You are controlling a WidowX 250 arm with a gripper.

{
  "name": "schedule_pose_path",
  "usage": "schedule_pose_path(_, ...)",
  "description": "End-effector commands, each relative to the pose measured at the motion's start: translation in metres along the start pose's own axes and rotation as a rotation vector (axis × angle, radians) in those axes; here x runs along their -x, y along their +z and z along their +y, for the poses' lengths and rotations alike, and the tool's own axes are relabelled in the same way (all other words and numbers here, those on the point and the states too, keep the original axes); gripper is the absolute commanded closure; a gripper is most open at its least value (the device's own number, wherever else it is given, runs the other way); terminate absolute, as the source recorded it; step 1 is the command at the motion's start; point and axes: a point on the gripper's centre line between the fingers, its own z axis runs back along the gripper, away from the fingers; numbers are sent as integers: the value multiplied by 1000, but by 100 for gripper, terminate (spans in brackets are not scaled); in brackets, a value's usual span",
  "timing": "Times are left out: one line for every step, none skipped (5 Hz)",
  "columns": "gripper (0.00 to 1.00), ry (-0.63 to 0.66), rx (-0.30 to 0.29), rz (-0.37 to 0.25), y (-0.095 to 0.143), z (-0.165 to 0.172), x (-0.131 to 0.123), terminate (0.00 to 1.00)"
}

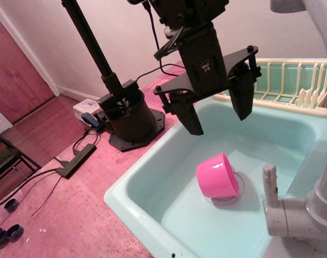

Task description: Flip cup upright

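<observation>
The pink cup [217, 176] lies on its side on the floor of the pale green sink [136, 185], over the drain, with its closed base facing the camera and its mouth turned away to the far right. My black gripper [217, 115] hangs above the sink, over and a little behind the cup, with clear space between them. Its two fingers [189, 115] are spread wide apart and hold nothing.
A cream dish rack [292, 80] stands behind the sink at the right. A grey faucet with a white handle [270, 185] rises at the right front. The arm's black base [128, 115] stands left of the sink, with cables and a power strip [74, 160] beyond.
</observation>
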Motion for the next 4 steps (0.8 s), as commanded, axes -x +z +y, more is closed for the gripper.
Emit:
schedule_pose_path(0,0,0,0,0,0,0,0)
schedule_pose_path(0,-39,12,14,-9,-2,-7,0)
schedule_pose_path(0,-55,27,14,-18,-8,-11,0)
schedule_pose_path(0,-70,49,17,-27,-17,-13,0)
